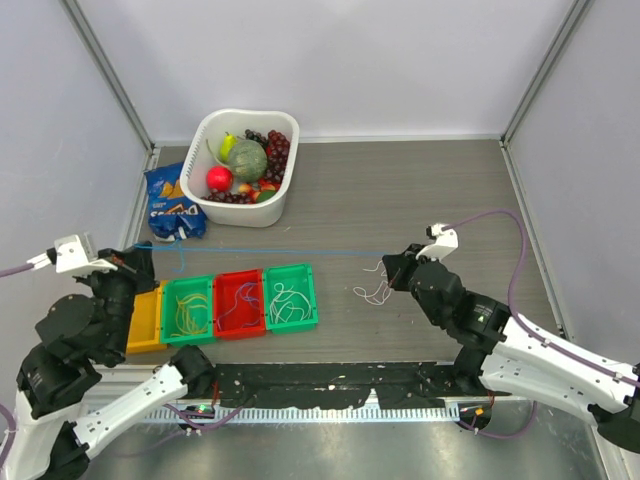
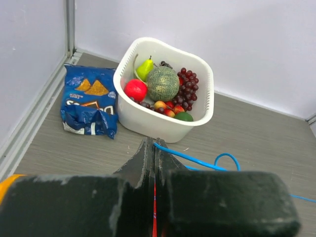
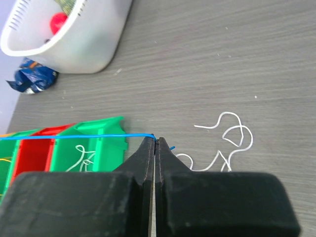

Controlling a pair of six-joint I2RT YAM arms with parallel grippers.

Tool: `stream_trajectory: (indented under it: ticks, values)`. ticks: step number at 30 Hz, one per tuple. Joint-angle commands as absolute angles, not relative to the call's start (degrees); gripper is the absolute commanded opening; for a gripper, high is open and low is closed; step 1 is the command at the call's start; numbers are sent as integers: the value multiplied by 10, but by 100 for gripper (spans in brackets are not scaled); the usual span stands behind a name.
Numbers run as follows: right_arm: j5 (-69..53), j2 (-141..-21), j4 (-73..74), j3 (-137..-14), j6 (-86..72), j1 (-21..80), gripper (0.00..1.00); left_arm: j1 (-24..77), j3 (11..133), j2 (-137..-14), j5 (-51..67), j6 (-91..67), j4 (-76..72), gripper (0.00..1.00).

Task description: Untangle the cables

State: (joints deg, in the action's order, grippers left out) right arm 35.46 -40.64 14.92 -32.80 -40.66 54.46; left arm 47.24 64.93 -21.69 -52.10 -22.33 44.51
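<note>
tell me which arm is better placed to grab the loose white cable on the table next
Right: the right claw sits beside the white cable; the left claw is past the bins. Both clamp the blue cable, though.

The black-and-white left arm [image 1: 95, 325] sits folded at the lower left of the top view. Its black two-finger left claw [image 2: 152, 147] is pressed closed on a thin blue cable [image 2: 192, 159]. The right arm [image 1: 500, 335] reaches in from lower right, its right claw [image 3: 154, 144] pinching the same cable.

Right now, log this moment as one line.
left end effector: shut on blue cable | right end effector: shut on same cable
</note>
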Motion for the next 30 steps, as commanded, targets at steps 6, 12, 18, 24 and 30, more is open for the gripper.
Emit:
stream_trajectory:
  ticks: [6,12,18,24,30]
  values:
    - [34,-517,4,-390,-243,537,1,467,692,-242,-513,-215,517,0]
    - [-97,-725,-60,-540,-242,609,1,467,653,-386,-438,-408,661,0]
    - [-120,-816,-125,-587,-275,631,1,467,556,-432,-321,-584,657,0]
    - [-111,-813,-156,-581,-301,630,1,467,429,-350,-340,-699,598,0]
    - [-80,-785,-159,-567,-307,631,1,467,402,-376,-353,-754,630,0]
